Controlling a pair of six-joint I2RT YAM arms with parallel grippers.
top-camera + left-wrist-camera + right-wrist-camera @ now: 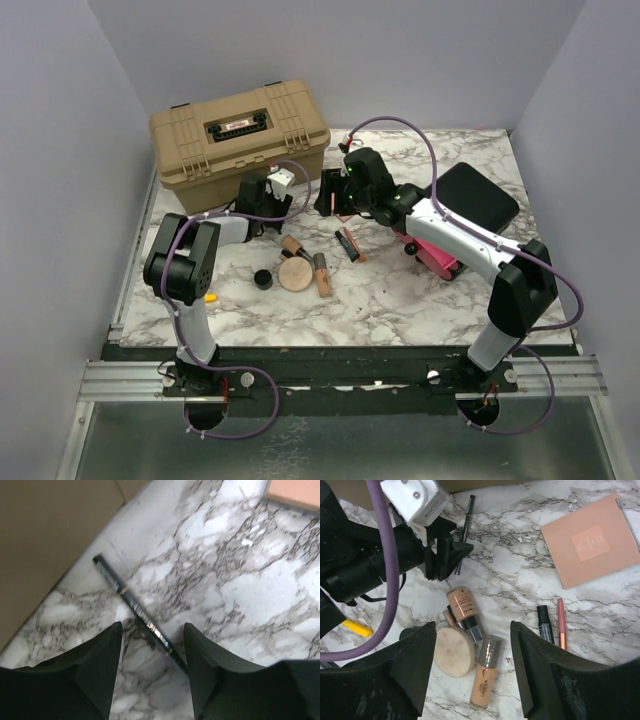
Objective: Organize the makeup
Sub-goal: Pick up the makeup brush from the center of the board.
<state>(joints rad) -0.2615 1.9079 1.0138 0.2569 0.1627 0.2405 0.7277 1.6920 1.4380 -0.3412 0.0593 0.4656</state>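
A slim black pencil (131, 603) lies aslant on the marble beside the tan box. My left gripper (152, 626) is low over its near end, open, with one finger on each side of it. My right gripper (473, 625) hangs open above the pile, holding nothing. Beneath it lie a round peach compact (454, 651), two foundation bottles (485, 677) (462, 602), a black tube (545, 624) and a pink lip pencil (561, 622). The square copper-pink compact (592, 540) lies apart, up right. In the top view the left gripper (268, 205) and the right gripper (338, 203) are near each other.
The tan toolbox (240, 135) stands at the back left, close to the left gripper. A black box with pink drawers (432, 252) and its black lid (480, 195) lie under the right arm. A yellow pen (210, 297) and a small black jar (263, 279) sit at the front left.
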